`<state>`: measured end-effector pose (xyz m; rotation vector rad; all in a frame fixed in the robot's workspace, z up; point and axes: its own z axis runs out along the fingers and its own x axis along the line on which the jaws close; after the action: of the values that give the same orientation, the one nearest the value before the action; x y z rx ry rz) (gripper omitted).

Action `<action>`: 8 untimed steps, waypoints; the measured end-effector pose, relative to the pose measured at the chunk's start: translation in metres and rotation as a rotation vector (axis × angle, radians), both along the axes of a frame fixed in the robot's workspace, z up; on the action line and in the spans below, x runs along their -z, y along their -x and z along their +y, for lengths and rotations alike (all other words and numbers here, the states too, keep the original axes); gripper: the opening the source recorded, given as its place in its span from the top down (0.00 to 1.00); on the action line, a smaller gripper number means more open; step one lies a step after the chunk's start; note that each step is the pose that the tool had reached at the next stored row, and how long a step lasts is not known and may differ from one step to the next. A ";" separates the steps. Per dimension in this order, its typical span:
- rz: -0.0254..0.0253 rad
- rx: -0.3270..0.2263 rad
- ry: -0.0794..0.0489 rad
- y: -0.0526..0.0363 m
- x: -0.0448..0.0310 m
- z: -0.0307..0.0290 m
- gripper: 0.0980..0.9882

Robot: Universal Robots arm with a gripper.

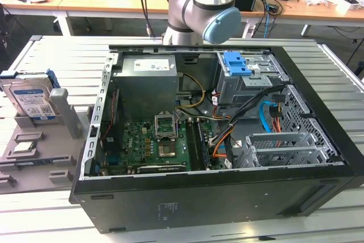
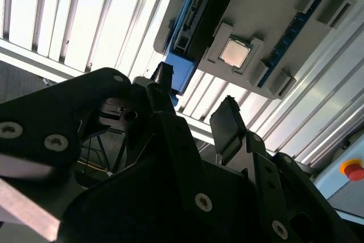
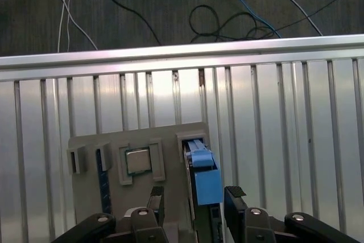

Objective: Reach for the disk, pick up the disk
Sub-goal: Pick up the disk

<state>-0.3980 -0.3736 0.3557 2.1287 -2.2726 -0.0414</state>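
Two fingers (image 3: 234, 193) spread apart over the disk (image 1: 31, 98), apparently not touching; it stands upright in a grey holder (image 1: 68, 115), showing a white-blue barcode label.

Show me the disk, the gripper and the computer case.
the disk (image 1: 31, 99): exterior view, on its white-and-blue label.
the gripper (image 3: 195, 193): first wrist view, midway between its open fingertips.
the computer case (image 1: 227, 197): exterior view, on its black near side wall.
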 end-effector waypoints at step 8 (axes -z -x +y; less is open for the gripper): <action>-0.0001 0.000 0.000 0.0000 0.0031 0.0000 0.50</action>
<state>-0.3979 -0.3736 0.3527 2.1289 -2.2726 -0.0415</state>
